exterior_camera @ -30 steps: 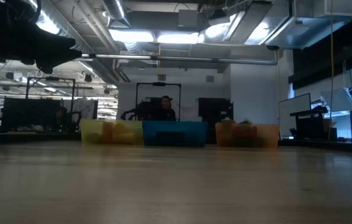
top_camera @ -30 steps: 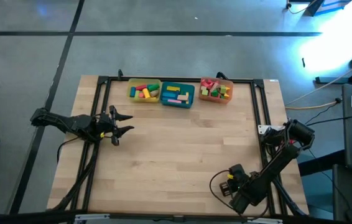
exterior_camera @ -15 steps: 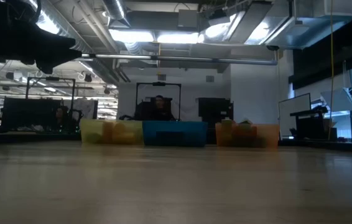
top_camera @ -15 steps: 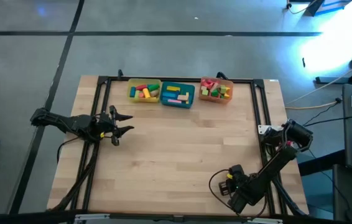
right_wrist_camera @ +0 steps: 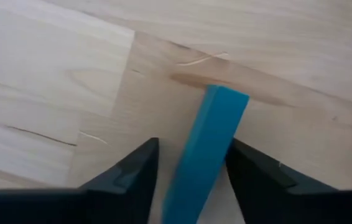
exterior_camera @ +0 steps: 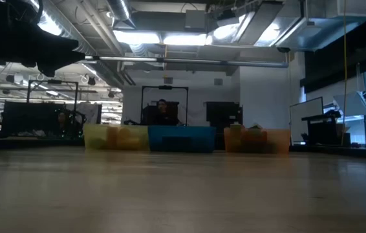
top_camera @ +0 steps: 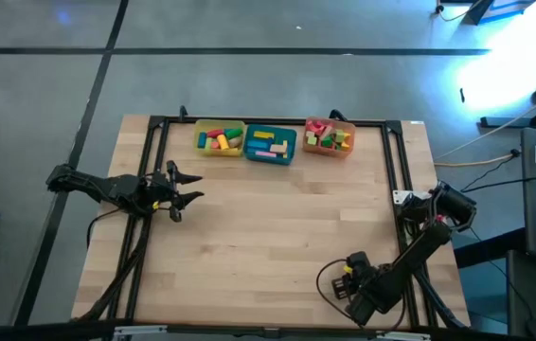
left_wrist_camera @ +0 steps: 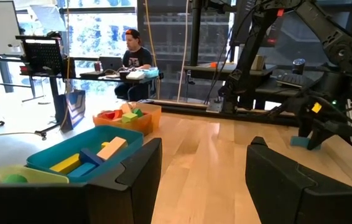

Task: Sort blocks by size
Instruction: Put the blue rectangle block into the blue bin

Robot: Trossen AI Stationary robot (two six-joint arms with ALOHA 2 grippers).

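**Blue bar between the right fingers, trays full at the far edge**

The right gripper (right_wrist_camera: 191, 186) is down at the near right part of the table (top_camera: 277, 237), pointing at the wood. A blue bar (right_wrist_camera: 208, 149) stands between its two fingers (right_wrist_camera: 129, 174). A thin gap shows only on the left side of the bar, so the fingers stand slightly apart around it, and whether they both touch it lower down cannot be told. The bar's free end rests against the tabletop.

The left gripper (top_camera: 185, 190) hangs over the left side of the table with its fingers spread wide and nothing between them.

Along the far edge three trays sit in a row: yellow tray (top_camera: 202, 131), teal tray (top_camera: 270, 156), orange tray (top_camera: 311, 149). Each holds mixed coloured blocks (top_camera: 219, 139).

A person (left_wrist_camera: 136, 57) sits at a desk beyond the table.
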